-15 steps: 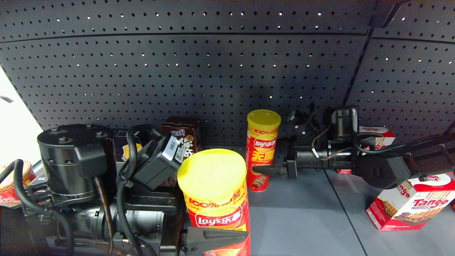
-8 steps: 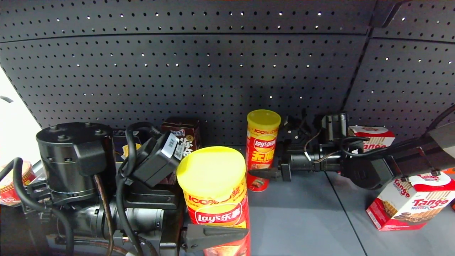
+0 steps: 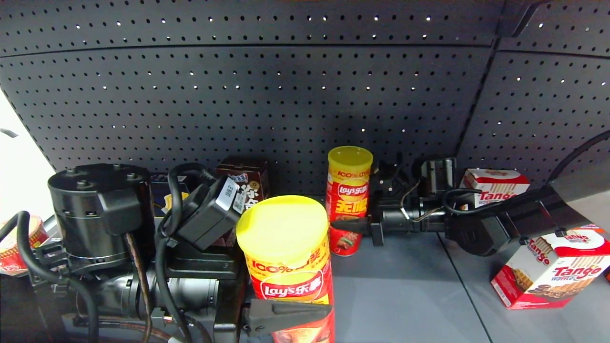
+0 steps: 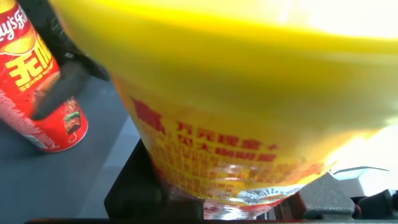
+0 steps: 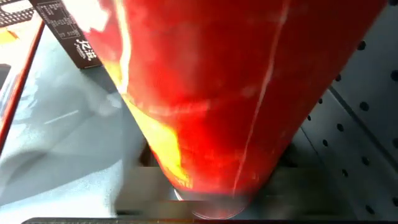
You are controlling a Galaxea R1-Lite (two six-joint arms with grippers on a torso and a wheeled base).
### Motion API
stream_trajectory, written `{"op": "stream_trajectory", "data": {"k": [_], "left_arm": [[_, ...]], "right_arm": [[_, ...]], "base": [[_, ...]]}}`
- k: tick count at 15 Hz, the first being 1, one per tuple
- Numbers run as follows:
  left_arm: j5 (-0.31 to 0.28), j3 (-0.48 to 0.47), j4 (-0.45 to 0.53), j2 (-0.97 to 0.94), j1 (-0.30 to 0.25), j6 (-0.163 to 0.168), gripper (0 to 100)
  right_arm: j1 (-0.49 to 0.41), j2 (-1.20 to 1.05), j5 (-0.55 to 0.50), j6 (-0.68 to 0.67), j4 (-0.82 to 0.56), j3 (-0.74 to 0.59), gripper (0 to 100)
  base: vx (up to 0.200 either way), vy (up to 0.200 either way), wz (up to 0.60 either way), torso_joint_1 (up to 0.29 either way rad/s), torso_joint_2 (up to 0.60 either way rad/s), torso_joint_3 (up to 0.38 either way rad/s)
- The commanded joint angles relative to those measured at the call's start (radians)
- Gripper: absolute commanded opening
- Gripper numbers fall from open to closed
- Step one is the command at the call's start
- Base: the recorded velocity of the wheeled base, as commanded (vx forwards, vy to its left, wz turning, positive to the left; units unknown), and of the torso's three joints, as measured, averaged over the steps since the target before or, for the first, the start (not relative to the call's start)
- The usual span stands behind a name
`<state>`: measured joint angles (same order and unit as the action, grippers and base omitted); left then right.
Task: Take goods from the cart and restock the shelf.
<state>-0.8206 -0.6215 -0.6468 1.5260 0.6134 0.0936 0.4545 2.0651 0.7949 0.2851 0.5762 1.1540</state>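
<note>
right claw [image 3: 347, 223], far chip can [image 3: 349, 188], shifted left

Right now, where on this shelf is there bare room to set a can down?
Bare shelf floor lies between the near chips can, the far chips can and the front wafer box. Crowded behind, around the right claw.

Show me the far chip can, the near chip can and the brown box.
far chip can [image 3: 348, 194], head view, red label
near chip can [image 3: 283, 230], head view, yellow lid
brown box [image 3: 247, 180], head view, front face
</note>
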Motion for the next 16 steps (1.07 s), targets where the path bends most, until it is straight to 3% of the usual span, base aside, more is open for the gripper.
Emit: {"op": "stream_trajectory", "data": {"k": [1, 6, 11, 12, 16], "left_arm": [[0.0, 0.0, -0.001, 0.0, 0.0, 0.0, 0], [0.0, 0.006, -0.001, 0.0, 0.0, 0.0, 0], [0.0, 0.011, -0.001, 0.0, 0.002, 0.0, 0], [0.001, 0.011, 0.001, 0.0, 0.002, 0.0, 0], [0.003, 0.014, 0.001, 0.002, -0.001, -0.002, 0]], "right_arm": [[0.003, 0.001, 0.0, 0.0, -0.002, 0.0, 0], [0.024, -0.043, -0.003, -0.001, -0.004, -0.028, 0], [0.07, -0.126, -0.121, -0.009, -0.013, -0.08, 0], [0.069, -0.171, -0.163, -0.009, -0.01, -0.12, 0], [0.085, -0.296, -0.167, -0.021, -0.007, -0.257, 0]], "base": [[0.0, 0.0, 0.0, 0.0, 0.0, 0.0], [0.0, 0.0, 0.0, 0.0, 0.0, 0.0], [0.0, 0.0, 0.0, 0.0, 0.0, 0.0], [0.0, 0.0, 0.0, 0.0, 0.0, 0.0], [0.0, 0.0, 0.0, 0.0, 0.0, 0.0]]}}
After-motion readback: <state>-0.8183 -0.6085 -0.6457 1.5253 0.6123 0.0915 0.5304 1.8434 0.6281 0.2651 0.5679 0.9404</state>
